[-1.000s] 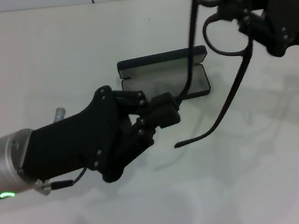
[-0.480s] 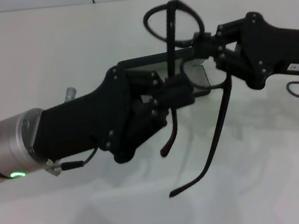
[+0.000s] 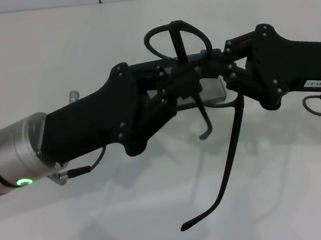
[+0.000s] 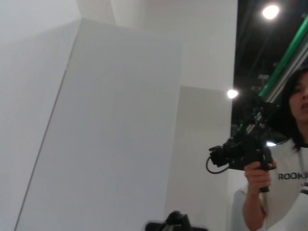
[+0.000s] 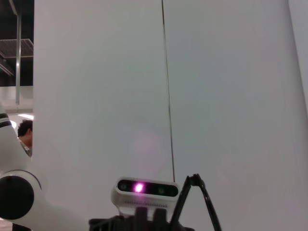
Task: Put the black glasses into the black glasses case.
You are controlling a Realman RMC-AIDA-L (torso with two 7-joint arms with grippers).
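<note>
The black glasses [image 3: 173,36] hang in the air between my two grippers, above the table in the head view. One lens ring stands up above the fingers; one long temple arm [image 3: 231,158] hangs down toward the front, and the other curls down by my left fingers. My right gripper [image 3: 218,71] comes in from the right and is shut on the frame. My left gripper [image 3: 187,85] comes in from the left and is shut on the shorter-looking temple arm. The black glasses case [image 3: 218,89] lies open behind the grippers, and only a strip of its grey lining shows.
The white table [image 3: 102,221] spreads around the case, with a tiled wall edge at the back. The left wrist view shows a wall and a person [image 4: 269,168] holding a camera. The right wrist view shows a wall and my left wrist camera [image 5: 147,188].
My right gripper brought the glasses down and left toward the case. My left gripper moved right to meet them, already holding one temple arm. The case is now mostly covered.
</note>
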